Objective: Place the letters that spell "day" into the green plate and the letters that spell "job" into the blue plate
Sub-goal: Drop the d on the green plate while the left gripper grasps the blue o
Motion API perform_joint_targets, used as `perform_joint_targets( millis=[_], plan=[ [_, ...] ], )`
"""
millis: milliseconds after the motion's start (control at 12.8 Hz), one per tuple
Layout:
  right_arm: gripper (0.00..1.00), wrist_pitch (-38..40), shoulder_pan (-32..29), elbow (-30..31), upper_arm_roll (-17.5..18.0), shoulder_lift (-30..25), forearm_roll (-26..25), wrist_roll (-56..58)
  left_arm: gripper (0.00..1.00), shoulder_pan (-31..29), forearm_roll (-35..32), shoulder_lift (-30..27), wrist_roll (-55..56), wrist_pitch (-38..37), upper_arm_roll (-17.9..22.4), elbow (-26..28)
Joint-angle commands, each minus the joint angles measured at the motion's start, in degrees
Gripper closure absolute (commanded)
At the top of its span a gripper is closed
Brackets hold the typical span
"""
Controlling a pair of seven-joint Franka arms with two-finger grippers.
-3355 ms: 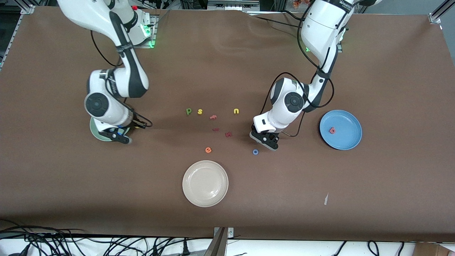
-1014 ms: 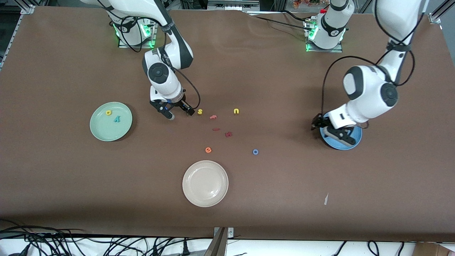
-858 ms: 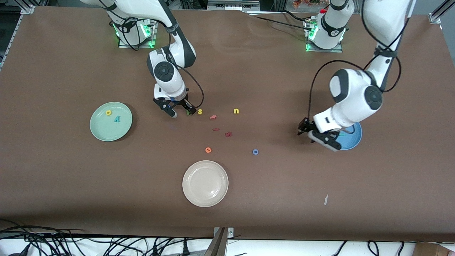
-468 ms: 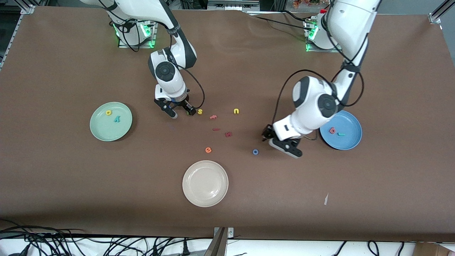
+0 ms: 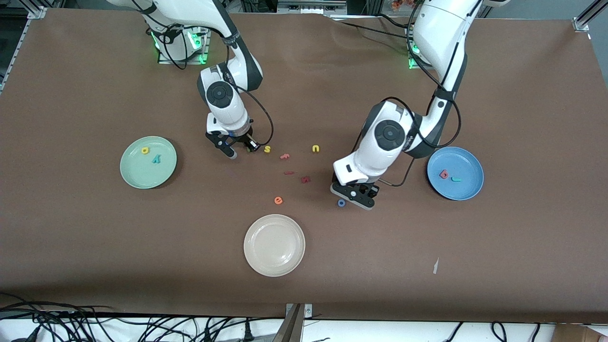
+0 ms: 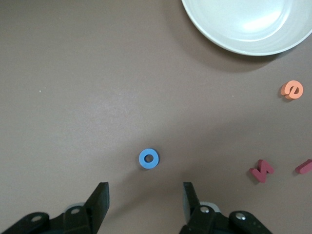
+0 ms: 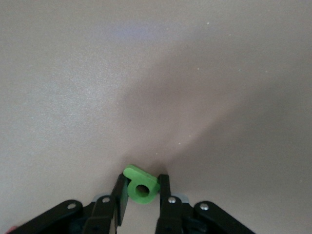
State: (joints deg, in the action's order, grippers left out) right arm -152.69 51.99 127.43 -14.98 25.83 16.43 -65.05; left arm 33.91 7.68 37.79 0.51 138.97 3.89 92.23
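- Now your right pincer (image 7: 141, 192) is down on the counter (image 5: 95, 247) beside the yellow s (image 5: 267, 149), and its jaws have drawn in onto the green d (image 7: 141, 184); a second ago they stood wide around it.
- Your right arm has barely shifted in that second (only the jaws moved).
- Your left pincer (image 6: 145, 197) has travelled from over the blue plate (image 5: 468, 190) to the middle of the counter, and now hangs some way above the blue o (image 6: 148, 159), which lies flat on the counter.
- Its jaws stand apart and empty; the blue o shows just ahead of the gap between them in the left wrist view, touching neither finger.
- The blue plate, at the left arm's end of the counter, now holds the pink b (image 5: 443, 174) and the teal j (image 5: 456, 179), just beside each other; 3.4 seconds ago only the b lay there.
- The green plate (image 5: 135, 178), at the right arm's end, carries the yellow a (image 5: 145, 150) and the teal y (image 5: 156, 159).
- Unmoved since the earlier frames: the yellow u (image 5: 316, 148), the orange e (image 5: 278, 200), the dark red letters (image 5: 305, 179) between them, and the cream plate (image 5: 256, 261) nearest the front camera.
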Motion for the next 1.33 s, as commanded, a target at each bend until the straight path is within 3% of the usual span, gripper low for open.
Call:
perform_joint_targets(
  millis=[0,312,780,936,1249],
  plan=[
    [0.84,0.10,0.75,-0.07,-2.32,-1.03,-0.08,1.93,0.31,1.77,-2.49,3.78,2.83,-2.12,1.56,-4.25],
    [0.84,18.52,0.75,-5.16,-11.53,-5.34,-0.26,17.27,0.30,2.38,-2.49,6.68,3.80,-1.78,1.91,-5.04],
    [0.84,23.05,0.05,-3.24,-30.08,-6.33,-0.09,55.32,0.29,3.08,-2.41,9.93,4.68,2.17,2.35,-6.79],
    [0.83,18.16,-3.80,-3.33,-31.60,-4.65,-0.09,66.67,0.29,3.53,-2.41,11.25,4.94,2.71,2.88,-7.68],
    [0.83,15.84,-5.84,-3.24,-31.51,0.09,0.09,68.74,0.27,3.44,-2.41,11.60,5.03,2.80,2.88,-7.68]
  ],
)
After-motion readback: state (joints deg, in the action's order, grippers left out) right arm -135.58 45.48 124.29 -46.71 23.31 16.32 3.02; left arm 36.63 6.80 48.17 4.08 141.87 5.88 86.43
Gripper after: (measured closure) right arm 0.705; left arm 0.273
